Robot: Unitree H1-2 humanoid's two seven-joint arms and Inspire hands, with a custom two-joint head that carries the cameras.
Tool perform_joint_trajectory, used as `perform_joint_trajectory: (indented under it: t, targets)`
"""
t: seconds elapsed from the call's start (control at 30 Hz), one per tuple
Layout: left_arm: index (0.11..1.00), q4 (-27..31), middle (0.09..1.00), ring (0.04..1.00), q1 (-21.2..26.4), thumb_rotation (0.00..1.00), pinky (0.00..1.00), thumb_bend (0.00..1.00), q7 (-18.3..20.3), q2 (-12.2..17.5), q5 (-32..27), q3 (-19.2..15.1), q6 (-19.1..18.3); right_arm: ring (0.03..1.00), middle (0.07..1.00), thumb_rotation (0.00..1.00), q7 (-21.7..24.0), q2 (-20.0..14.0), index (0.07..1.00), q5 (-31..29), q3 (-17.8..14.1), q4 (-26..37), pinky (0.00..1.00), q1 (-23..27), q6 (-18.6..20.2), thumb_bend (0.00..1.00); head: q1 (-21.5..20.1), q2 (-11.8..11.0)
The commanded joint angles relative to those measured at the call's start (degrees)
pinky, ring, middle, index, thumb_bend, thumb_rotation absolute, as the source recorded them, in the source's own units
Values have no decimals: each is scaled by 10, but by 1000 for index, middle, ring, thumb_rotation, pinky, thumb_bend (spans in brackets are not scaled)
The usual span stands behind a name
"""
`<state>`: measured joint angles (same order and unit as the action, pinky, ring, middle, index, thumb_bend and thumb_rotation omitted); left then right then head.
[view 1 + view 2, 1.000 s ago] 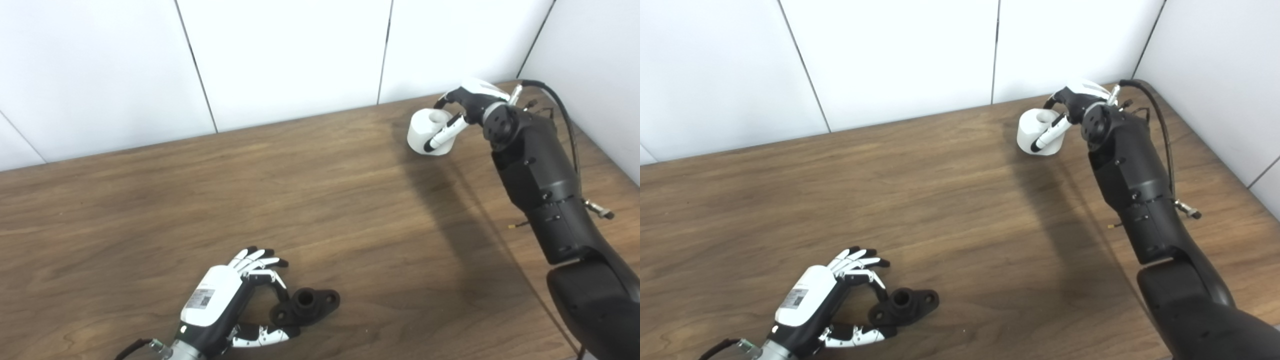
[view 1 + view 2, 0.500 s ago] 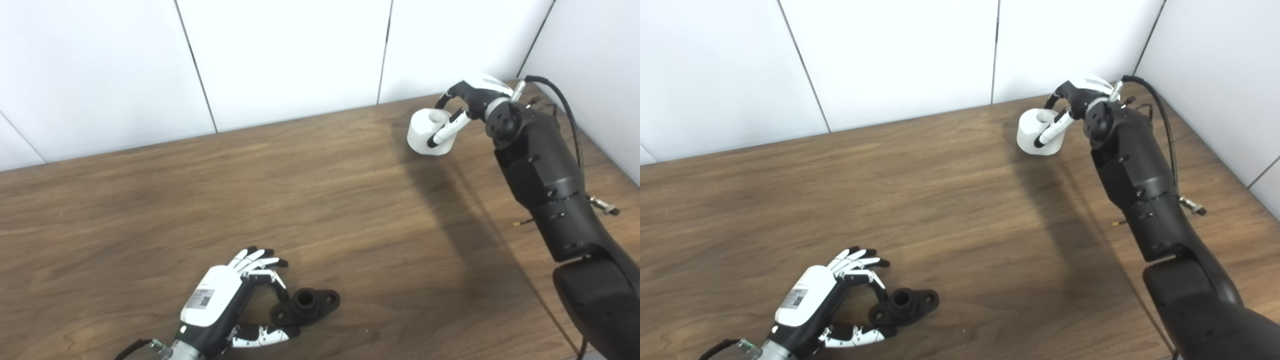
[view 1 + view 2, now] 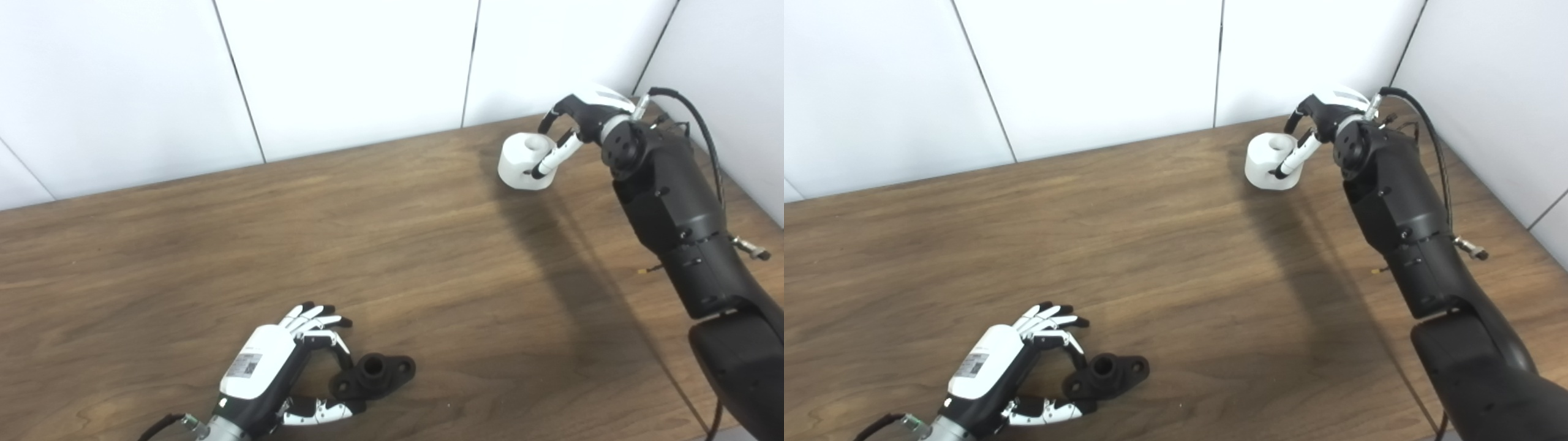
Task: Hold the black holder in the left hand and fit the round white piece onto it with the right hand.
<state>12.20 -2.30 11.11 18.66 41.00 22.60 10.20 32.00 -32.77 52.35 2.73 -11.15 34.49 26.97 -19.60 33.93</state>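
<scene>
The black holder [image 3: 375, 374] lies on the wooden table near the front edge. My left hand [image 3: 278, 367] is beside it on its left, with a finger and the thumb closed on the holder's left lug. The round white piece [image 3: 520, 163], with a hole in its top, stands on the table at the far right near the wall. My right hand [image 3: 579, 119] reaches it from the right. Its thumb lies across the front of the piece and its fingers curl behind it. It also shows in the right eye view [image 3: 1268, 162].
White wall panels [image 3: 355, 67] close the table at the back and on the right. A black cable [image 3: 698, 135] loops over my right forearm. Bare wood [image 3: 367, 233] lies between the two hands.
My right forearm has swung a little to the right and up, and the thumb has slid along the white piece. The piece, the holder and my left hand have stayed in place.
</scene>
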Motion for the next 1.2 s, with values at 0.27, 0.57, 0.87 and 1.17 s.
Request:
perform_joint_trajectory:
  t: [0.27,0.57,0.87,1.17]
  targets:
    - [487,-24,810,897,-18,58,948,517,47,20,11,1,-42,943,872,198,-23,-21,664,-2,-2,13,1000,23,-1,844,0,0]
    - [487,-22,809,896,-18,57,945,518,49,20,12,2,-42,936,869,201,-26,-23,663,-4,4,13,1000,22,-1,845,1,1]
    - [487,-20,811,899,-20,57,949,518,50,19,12,2,-43,942,881,207,-26,-22,669,-1,3,21,1000,15,-1,839,2,2]
    - [487,-15,813,900,-20,59,949,517,54,19,17,4,-47,943,877,215,-36,-33,674,-8,20,19,1000,14,-2,825,2,3]
